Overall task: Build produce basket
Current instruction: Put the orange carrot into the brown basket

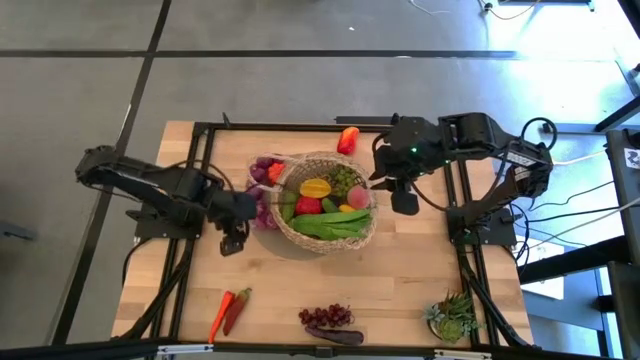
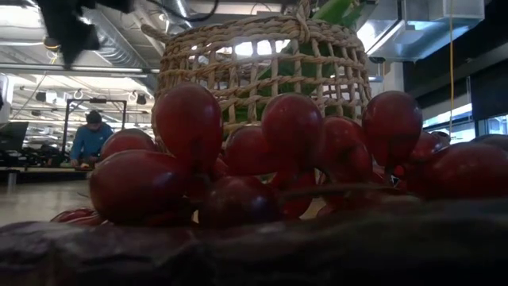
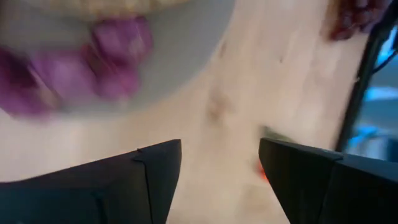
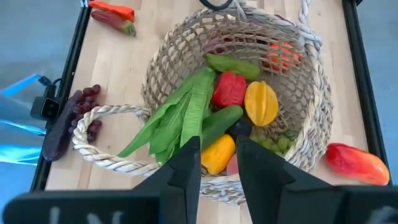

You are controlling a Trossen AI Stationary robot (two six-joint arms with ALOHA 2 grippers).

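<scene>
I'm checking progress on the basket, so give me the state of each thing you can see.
basket: upright, partly filled
red pepper: outside, behind the basket
chillies: outside, front left
dark grapes: outside, front edge
left gripper: open, empty
right gripper: empty, fingers slightly apart

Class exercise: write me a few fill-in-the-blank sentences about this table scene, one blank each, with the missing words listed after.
1. The round tan woven wicker basket sits between the two ____.
2. The spiky green potted plant stands ____ the basket.
3. The long green leafy stalks lie ____ the basket.
4. The red-orange chillies lie on the ____ tabletop.

Missing words: arms; outside; inside; wooden
</scene>
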